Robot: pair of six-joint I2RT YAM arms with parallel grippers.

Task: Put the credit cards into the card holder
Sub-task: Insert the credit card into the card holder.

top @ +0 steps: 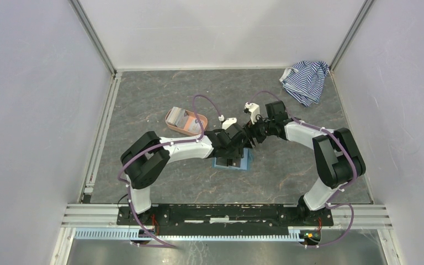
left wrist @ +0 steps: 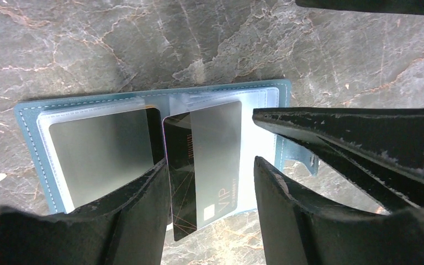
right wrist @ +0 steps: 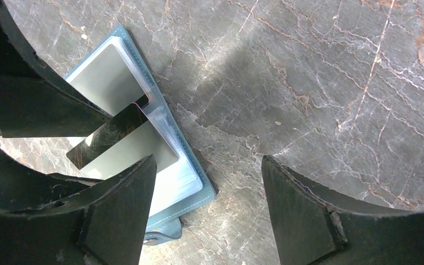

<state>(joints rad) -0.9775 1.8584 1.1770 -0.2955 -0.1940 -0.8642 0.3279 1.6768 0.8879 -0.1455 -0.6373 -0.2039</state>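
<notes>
Off to the left and a little farther back, the pink tray (top: 170, 122) holds what look like more cards (top: 185, 118), well apart from my fingers. My left tool (left wrist: 211, 165) hangs over the open card holder (left wrist: 28, 118), which lies flat on the table (left wrist: 88, 44) between my two arms. One pale card (left wrist: 102, 152) is already sleeved in one page.

The jaws stand apart, straddling a card (left wrist: 178, 187) that is part black, part grey. It is only part-way into the other page's clear sleeve, with its end jutting past the holder's edge. As far as I can see, I do not grip it.

I judge the step in hand to be seating this card. That calls for a flat push along the sleeve, with the holder pinned so it cannot slide.

My right tool (right wrist: 210, 160) is wide open over bare table just right of the holder, holding nothing. One of its fingers is close beside my left tool, so room between us is tight. Rightward I have space to withdraw. The striped cloth (top: 305, 81) lies well off in the far right corner.
</notes>
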